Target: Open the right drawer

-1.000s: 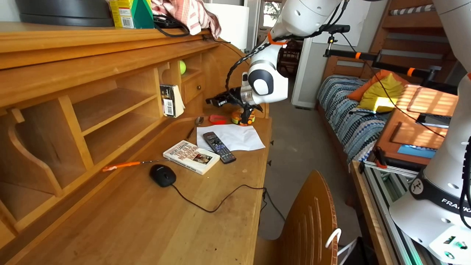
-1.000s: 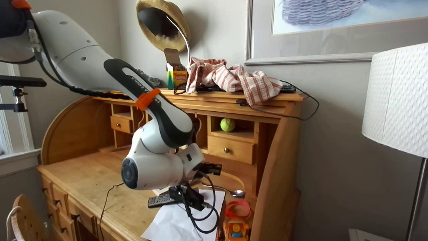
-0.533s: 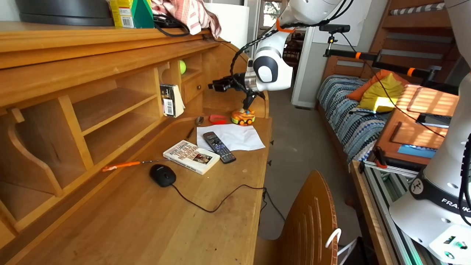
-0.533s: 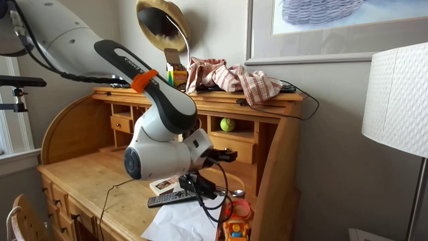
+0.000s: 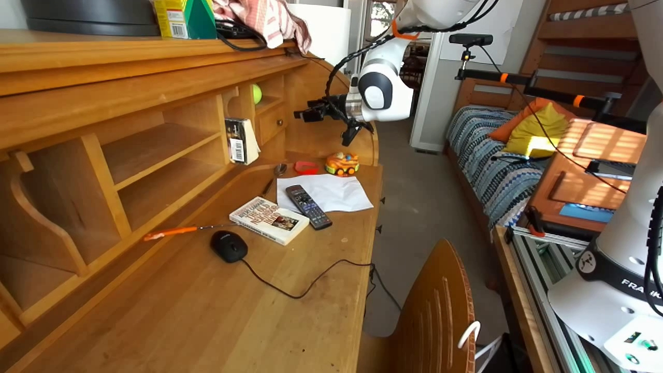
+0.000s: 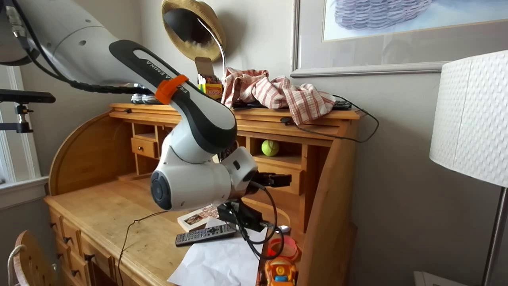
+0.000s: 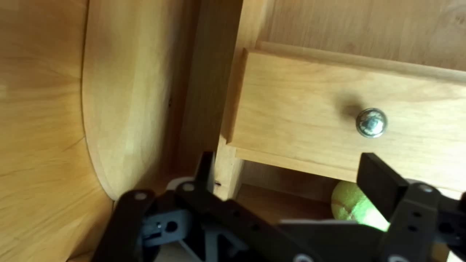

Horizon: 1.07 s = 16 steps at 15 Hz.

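The right drawer (image 7: 291,102) has a plain pale wooden front with a round metal knob (image 7: 371,123). Its front sits in against the frame. In the wrist view, which is upside down, my gripper (image 7: 287,157) is open, fingers wide apart with nothing between them. The knob lies beyond the fingertips, toward the right finger (image 7: 380,182), and is not touched. An exterior view shows the drawer (image 5: 270,125) with the gripper (image 5: 305,110) some way in front of it. From elsewhere, the gripper (image 6: 286,180) covers part of the drawer (image 6: 297,186) and hides its knob.
A tennis ball (image 6: 270,147) rests in the cubby above the drawer. The desk's curved side wall (image 6: 331,190) stands close beside. Below lie a toy car (image 5: 342,164), a red ring (image 5: 306,168), paper (image 5: 336,194), a remote (image 5: 308,207) and a book (image 5: 269,220).
My gripper has risen from low over the desk to about the drawer's height and shifted toward the desk's side wall. Its fingers have spread apart. The drawer has not moved.
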### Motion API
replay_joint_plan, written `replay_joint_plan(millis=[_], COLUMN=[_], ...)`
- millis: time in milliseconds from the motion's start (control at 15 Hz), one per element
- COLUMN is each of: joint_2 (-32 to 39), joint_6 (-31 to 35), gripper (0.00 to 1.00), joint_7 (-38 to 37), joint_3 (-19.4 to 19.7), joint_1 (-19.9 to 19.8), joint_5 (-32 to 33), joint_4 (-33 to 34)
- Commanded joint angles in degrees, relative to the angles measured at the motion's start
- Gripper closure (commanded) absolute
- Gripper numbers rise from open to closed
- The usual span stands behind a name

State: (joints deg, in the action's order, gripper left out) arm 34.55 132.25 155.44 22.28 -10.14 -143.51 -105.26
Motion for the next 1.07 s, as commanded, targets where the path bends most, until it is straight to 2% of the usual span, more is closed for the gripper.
replay_joint_plan(millis=[0, 533, 733, 1000], joint_2=[1.6, 7.3, 7.5, 7.2], joint_6=[-2.7, -5.3, -5.7, -4.1], gripper=[0.0, 0.0, 0.0, 0.0], joint_7=[2.5, 2.5, 2.5, 2.5], joint_3=[0.3, 0.6, 0.2, -1.8], joint_1=[1.9, 6.3, 6.1, 3.4], joint_5=[-1.4, -1.4, -1.4, -1.0], joint_4=[-1.5, 1.3, 2.5, 4.1])
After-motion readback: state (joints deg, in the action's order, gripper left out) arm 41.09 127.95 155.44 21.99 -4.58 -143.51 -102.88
